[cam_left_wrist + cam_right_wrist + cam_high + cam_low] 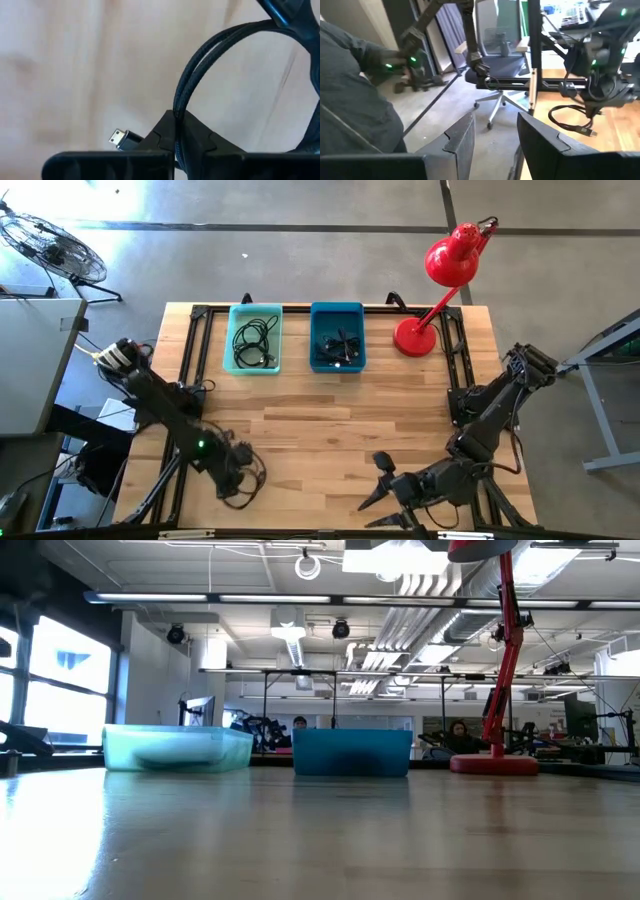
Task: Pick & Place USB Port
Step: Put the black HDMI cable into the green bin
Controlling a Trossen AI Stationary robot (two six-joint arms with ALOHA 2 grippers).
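Note:
A black braided USB cable (210,55) sits at the table's near left, coiled in a loop, with a metal-tipped plug (119,137) sticking out beside my fingers. My left gripper (176,131) is shut on it, pointing steeply down; the high view shows this gripper (236,470) over the loop (246,484). My right gripper (495,140) stands open at the near right (384,482), above the table, with nothing between its fingers. It looks across at the cable (566,119) under my left gripper. My left gripper pinches two strands of the cable's loop (176,114), lying side by side, between its fingertips (200,141). The fingers come from above, pointing steeply down. The loop arches away from the fingertips, and the plug end sticks out beside them. I cannot tell whether the cable's lower part touches the table.
A teal bin (232,340) with black cables and a blue bin (316,330) with more cables stand side by side at the far edge. A red desk lamp (414,336) stands at the far right. Bare wood lies between the bins and the grippers.

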